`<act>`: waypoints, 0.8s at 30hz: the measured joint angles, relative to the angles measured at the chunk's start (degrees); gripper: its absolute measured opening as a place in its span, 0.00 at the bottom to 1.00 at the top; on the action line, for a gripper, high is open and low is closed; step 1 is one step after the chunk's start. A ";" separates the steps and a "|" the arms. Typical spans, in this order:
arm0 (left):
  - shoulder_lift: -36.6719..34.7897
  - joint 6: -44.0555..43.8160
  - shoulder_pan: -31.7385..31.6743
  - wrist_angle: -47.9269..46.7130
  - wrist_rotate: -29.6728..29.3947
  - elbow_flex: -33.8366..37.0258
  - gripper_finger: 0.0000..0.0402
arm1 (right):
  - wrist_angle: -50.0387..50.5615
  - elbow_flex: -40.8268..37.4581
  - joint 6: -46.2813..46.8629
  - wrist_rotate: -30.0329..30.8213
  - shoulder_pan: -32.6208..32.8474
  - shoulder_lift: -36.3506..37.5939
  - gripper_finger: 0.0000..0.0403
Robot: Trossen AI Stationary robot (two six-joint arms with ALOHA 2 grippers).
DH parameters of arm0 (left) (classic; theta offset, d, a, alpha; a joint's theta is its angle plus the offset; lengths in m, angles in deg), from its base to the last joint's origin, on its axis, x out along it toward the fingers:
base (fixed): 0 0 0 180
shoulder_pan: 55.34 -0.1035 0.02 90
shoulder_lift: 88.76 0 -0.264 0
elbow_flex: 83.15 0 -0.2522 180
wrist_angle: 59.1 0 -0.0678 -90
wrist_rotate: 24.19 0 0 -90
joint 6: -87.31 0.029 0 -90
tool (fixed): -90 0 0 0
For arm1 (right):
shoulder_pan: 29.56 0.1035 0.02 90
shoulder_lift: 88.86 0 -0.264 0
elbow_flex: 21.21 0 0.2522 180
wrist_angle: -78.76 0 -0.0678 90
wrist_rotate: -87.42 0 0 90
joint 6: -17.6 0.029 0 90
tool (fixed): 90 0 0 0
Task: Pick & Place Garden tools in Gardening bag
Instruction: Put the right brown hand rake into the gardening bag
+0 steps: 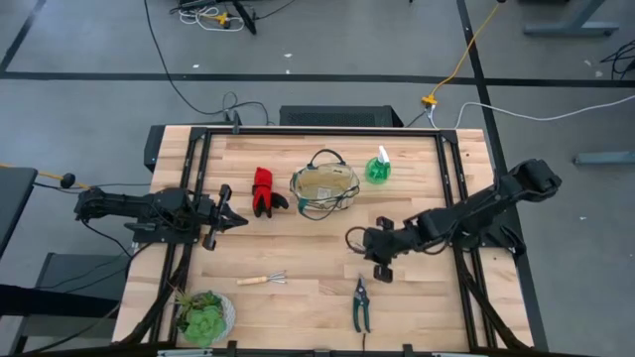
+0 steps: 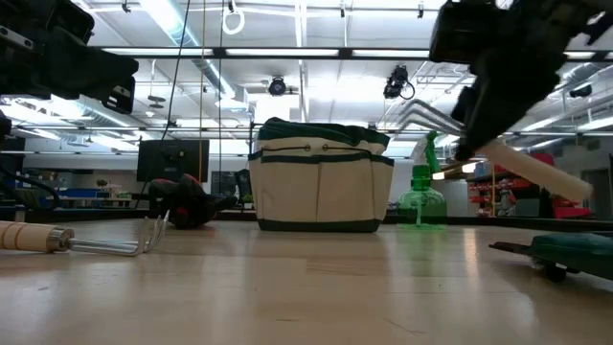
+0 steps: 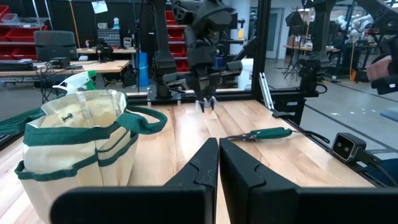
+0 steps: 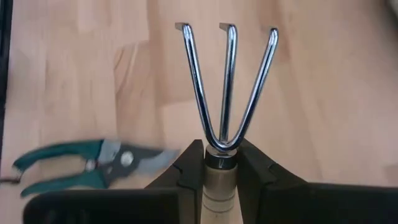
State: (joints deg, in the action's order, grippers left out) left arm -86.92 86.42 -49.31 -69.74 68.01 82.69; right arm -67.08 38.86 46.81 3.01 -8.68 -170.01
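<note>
Right hand (image 4: 221, 171) around half-hidden rake (image 4: 227, 93)

A robotics lab or workshop floor, with a test rig standing in the open.

Long ceiling lights (image 2: 182, 24) are glowing over a wide hall, red parts bins (image 3: 22, 28) are lining shelves, and monitors are sitting on workbenches (image 3: 68, 62) behind. Cables (image 1: 189, 94) are trailing across a grey floor (image 1: 89, 40) around the framed wooden table (image 1: 308, 258); what may be other robot arms are showing far off, too distant to tell.
</note>
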 joint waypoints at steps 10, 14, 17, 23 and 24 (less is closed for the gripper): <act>0.01 0.00 0.01 0.00 0.00 0.00 0.05 | -0.55 0.00 -3.82 0.01 -4.41 0.19 0.14; 0.00 0.00 -0.01 0.00 0.00 -0.01 0.05 | -0.54 0.00 -4.35 0.02 -5.57 0.19 0.14; 0.02 0.00 -0.01 0.00 0.00 -0.01 0.05 | -0.56 0.00 -5.17 0.28 -6.27 0.37 0.14; 0.02 0.00 -0.01 0.00 0.00 -0.01 0.05 | -0.54 0.00 -7.73 6.02 -6.67 4.31 0.14; 0.02 0.00 0.01 0.00 0.00 0.01 0.05 | -0.48 0.00 -8.04 6.73 -6.71 5.45 0.14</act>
State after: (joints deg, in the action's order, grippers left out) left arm -86.89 86.42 -49.30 -69.74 68.01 82.70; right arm -67.56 38.86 38.77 9.74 -15.39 -164.56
